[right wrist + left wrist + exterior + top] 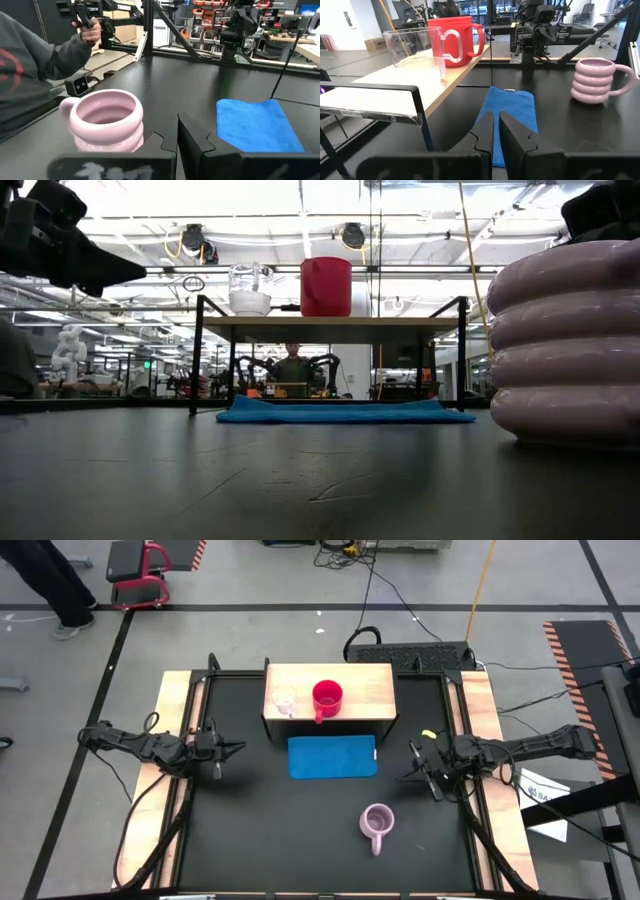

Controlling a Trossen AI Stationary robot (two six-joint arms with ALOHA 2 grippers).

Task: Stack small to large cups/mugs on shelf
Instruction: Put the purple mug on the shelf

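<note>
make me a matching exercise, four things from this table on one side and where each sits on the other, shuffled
Things:
1. clear glass cup
2. red mug
3. lilac ribbed mug
4. blue mat

Places:
A. on the black table top, away from the shelf, near the right gripper
B. flat on the table just in front of the shelf
C. on the wooden shelf, at its middle
D. on the shelf, towards its left end, next to the red mug

Pairs: 1-D, 2-C, 3-A, 4-B
</note>
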